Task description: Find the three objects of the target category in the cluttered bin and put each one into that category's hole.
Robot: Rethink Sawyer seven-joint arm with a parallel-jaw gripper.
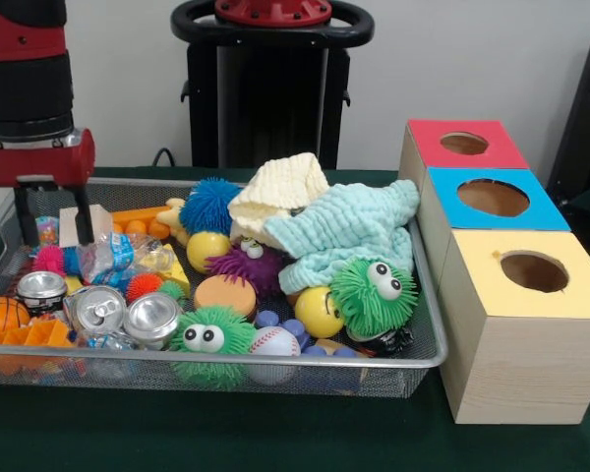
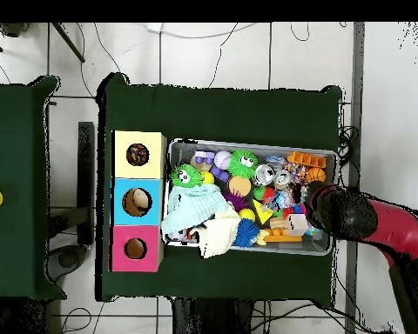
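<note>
1. The wide silver wire-mesh bin (image 1: 428,324) fills the lower left and middle of the front view, resting on the dark green table (image 1: 275,438).
2. The black-fingered gripper (image 1: 53,218) hangs at the upper left, over the middle of the bin's left end; its two fingers stand apart, holding nothing.
3. Three wooden boxes sit at the right: red-topped (image 1: 442,157), blue-topped (image 1: 452,211), yellow-topped (image 1: 511,334).
4. A pale teal cloth (image 1: 349,236) drapes over the toys.

You see even, soft room light in both views. Glare sits on the 3 silver cans (image 1: 108,313) and the bin (image 1: 425,334) rim. Shadows on the green bench (image 1: 275,433) are faint.
</note>
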